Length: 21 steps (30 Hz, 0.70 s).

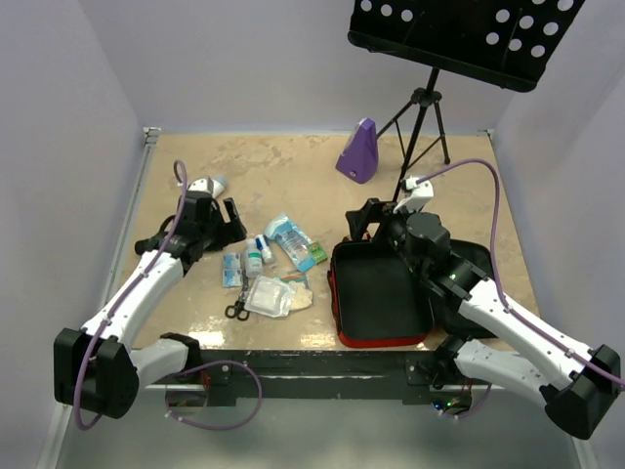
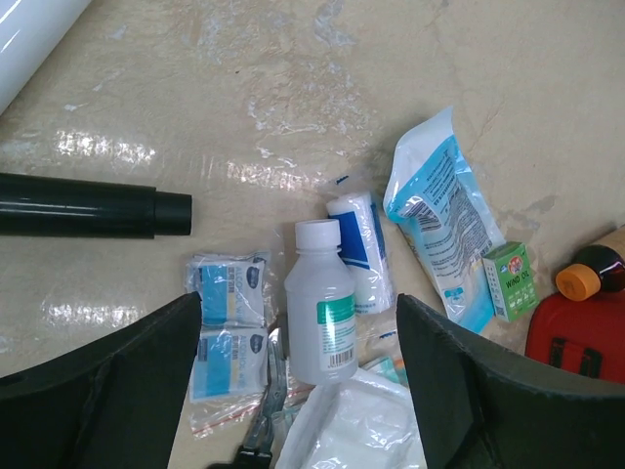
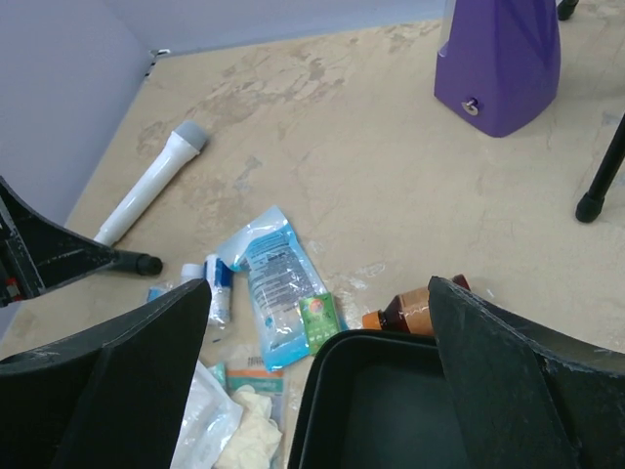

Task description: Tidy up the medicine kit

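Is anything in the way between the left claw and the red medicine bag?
Yes. Between the left gripper and the open medicine kit lie a white bottle, a blue-and-white packet and a small green box, among other loose supplies.

Purple metronome-shaped object (image 1: 358, 151) is being shown upright on far side of table (image 1: 293, 166), near black music stand (image 1: 469, 34) legs. White cylinder with grey tip (image 3: 146, 191) is being shown lying flat near left wall.

The top camera looks down on the whole table (image 1: 293, 166); both wrist cameras look low and near, sharing the packet (image 2: 439, 220).
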Tool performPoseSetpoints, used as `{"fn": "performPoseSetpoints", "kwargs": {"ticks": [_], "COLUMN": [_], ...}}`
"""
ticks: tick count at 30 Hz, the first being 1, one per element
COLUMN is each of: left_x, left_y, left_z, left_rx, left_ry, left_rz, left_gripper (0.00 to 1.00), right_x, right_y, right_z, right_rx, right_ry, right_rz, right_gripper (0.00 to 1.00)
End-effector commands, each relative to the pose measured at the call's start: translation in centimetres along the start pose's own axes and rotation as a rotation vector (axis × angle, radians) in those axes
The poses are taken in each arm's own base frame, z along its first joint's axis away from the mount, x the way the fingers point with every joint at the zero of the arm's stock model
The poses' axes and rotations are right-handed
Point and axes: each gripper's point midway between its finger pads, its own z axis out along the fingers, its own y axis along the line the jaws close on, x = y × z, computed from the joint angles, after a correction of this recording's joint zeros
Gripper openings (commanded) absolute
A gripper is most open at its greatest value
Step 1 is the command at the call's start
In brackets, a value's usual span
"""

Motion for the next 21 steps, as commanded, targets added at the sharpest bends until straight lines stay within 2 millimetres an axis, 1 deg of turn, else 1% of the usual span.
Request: {"fn": "performPoseSetpoints", "kwargs": {"ticks": [1,2,5,7,9,10,11,12,13,15,16,19,21], "left_x": [-0.4,-0.3,0.5,1.6,2.7,3.1,3.7,4.1,4.3,4.9,4.9,5.5,5.9], "left_y": [-0.8,-0.6,-0.8,-1.3,-2.0,-2.5,-2.7,-2.8,-2.9,-2.6,-2.1,-1.5,-0.9], "left_z": [0.2,0.3,0.7,1.1,1.5,1.6,1.7,1.9,2.0,2.4,2.6,3.4,3.9], "left_rx": [0.042,0.038,0.061,0.096,0.139,0.153,0.146,0.128,0.110,0.091,0.065,0.030,-0.008], "left_ry": [-0.013,-0.006,0.025,0.065,0.098,0.108,0.124,0.135,0.144,0.171,0.169,0.206,0.231], "left_rz": [0.054,0.070,0.107,0.127,0.167,0.193,0.218,0.236,0.253,0.251,0.255,0.263,0.263], "left_gripper": [0.80,0.76,0.68,0.66,0.60,0.59,0.62,0.73,0.84,0.98,1.00,1.00,0.95], "right_x": [0.4,0.6,0.9,1.2,1.6,1.7,2.0,2.2,1.9,2.2,2.2,2.3,2.4], "right_y": [0.3,0.3,0.1,0.0,0.0,0.1,0.1,0.2,0.7,0.9,0.9,0.8,0.6], "right_z": [0.0,0.1,0.3,0.4,0.6,0.7,0.8,0.8,0.9,1.0,1.1,1.0,1.0], "right_rx": [-0.024,-0.023,-0.015,-0.010,-0.010,-0.012,-0.012,-0.019,-0.047,-0.061,-0.062,-0.056,-0.049], "right_ry": [0.016,0.020,0.026,0.035,0.046,0.051,0.059,0.068,0.057,0.064,0.066,0.068,0.071], "right_rz": [-0.010,-0.011,-0.011,-0.016,-0.018,-0.017,-0.018,-0.022,-0.021,-0.028,-0.027,-0.032,-0.031], "right_gripper": [0.98,0.98,0.98,0.98,0.98,0.98,0.98,0.98,0.98,0.97,0.97,0.97,0.97]}}
